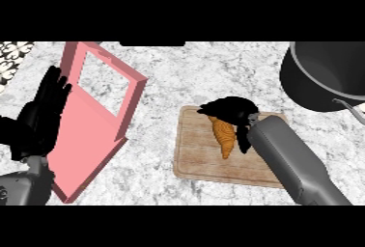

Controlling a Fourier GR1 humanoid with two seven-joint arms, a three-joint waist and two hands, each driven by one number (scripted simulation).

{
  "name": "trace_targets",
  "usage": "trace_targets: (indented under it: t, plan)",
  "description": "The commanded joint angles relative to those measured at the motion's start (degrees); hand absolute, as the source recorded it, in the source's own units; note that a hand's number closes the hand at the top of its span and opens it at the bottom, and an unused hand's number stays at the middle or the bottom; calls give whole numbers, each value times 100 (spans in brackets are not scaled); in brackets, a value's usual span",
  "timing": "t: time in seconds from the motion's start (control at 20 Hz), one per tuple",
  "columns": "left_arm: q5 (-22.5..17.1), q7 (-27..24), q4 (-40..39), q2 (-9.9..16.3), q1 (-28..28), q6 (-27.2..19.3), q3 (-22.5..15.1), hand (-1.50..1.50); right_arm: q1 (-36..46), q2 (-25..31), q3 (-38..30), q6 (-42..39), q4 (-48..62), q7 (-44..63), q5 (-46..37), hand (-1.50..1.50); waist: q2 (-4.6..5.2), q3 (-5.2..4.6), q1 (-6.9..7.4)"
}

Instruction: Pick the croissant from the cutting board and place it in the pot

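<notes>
An orange-brown croissant [224, 136] lies on the wooden cutting board [200, 157] in the middle of the counter. My right hand [230, 110] is over the croissant's far end, its fingers not yet closed round it, and hides that end. The croissant's near tip points toward me and still rests on the board. The dark grey pot [322, 72] stands at the far right, partly cut off by the edge of the view. My left hand [44, 116] rests open at the left, fingers up.
A pink open-framed tray or stand [91, 125] lies on the marble counter beside my left hand. A thin metal handle [351, 108] sticks out below the pot. A patterned tile patch [14, 55] shows at the far left corner.
</notes>
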State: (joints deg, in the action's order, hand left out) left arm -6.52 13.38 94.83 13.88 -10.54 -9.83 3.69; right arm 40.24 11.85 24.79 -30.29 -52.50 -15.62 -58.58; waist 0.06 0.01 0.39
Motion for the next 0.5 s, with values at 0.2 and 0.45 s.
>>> trace_targets:
  t: [0.2,0.45]
  plan:
    - [5,31,-115,-8,-168,59,183,0,-254,-33,457,458,-36,-806,-611,150,-6,-1,-32]
    - [-26,-173,-407,17,-267,270,335,0,-43,-272,143,575,408,-931,-830,150,-2,-2,-24]
